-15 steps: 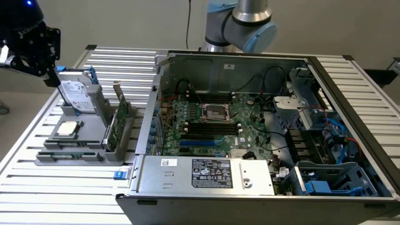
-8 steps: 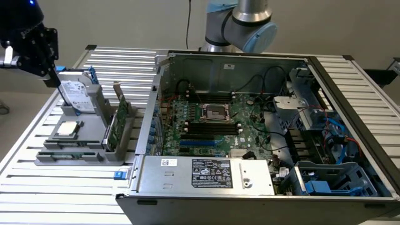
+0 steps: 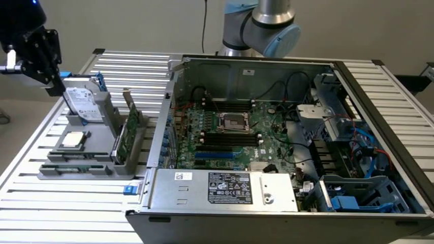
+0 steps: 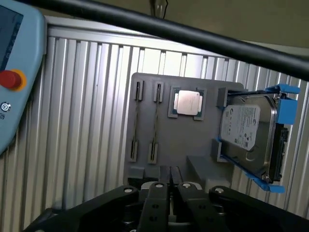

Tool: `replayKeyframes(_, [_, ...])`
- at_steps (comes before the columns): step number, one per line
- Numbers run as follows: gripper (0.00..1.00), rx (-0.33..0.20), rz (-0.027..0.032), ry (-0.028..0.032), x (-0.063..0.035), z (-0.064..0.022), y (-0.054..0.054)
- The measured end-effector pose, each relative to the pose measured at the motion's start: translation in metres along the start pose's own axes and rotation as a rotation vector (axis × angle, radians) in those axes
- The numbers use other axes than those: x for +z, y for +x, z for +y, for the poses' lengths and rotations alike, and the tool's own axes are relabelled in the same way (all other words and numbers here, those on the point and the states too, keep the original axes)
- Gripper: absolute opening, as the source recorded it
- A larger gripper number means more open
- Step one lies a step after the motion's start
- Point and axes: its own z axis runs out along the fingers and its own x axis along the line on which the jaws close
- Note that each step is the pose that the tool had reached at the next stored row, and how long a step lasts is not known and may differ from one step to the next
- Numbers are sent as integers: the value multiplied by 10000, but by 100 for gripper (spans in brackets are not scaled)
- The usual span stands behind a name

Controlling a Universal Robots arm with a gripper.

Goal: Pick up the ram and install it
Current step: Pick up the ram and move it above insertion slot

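Two ram sticks point(image 4: 136, 121) stand edge-on, side by side, in slots of a grey holder point(image 4: 183, 140); in the exterior view they show as thin green strips point(image 3: 73, 158) at the holder's front. My gripper point(image 4: 169, 189) hangs high above the holder, well apart from the ram, its black fingers point(image 4: 157, 193) close together with nothing between them. In the exterior view the gripper point(image 3: 37, 56) sits at the upper left, over the hard drive. The motherboard point(image 3: 230, 134) lies in the open computer case, with black and blue slots point(image 3: 220, 151) near its middle.
The holder also carries a CPU point(image 4: 188, 103), a hard drive in a blue frame point(image 4: 248, 135) and an upright green expansion card point(image 3: 130, 129). A teach pendant point(image 4: 14, 72) lies beside the holder and a black cable point(image 4: 193, 36) crosses above. The case's walls point(image 3: 251, 73) rise around the motherboard.
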Motion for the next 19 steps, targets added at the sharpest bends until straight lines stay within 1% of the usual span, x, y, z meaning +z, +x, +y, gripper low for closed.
replayKeyframes(1, [24, -9, 0, 1, 1, 5, 3])
replayKeyframes(2, [24, -17, 0, 1, 1, 11, 6])
replayKeyframes(3, [30, -27, 1, 0, 1, 17, 12])
replayKeyframes(5, [30, -45, 1, 0, 17, 31, 25])
replayKeyframes(6, [36, -54, 1, 1, 36, 39, 38])
replayKeyframes(8, [36, -70, -2, 3, 74, 51, 69])
replayKeyframes(10, [36, -90, -15, 4, 110, 58, 127])
replayKeyframes(16, [36, -119, -55, 0, 223, 86, 382])
replayKeyframes(19, [36, -131, -59, -5, 278, 99, 503])
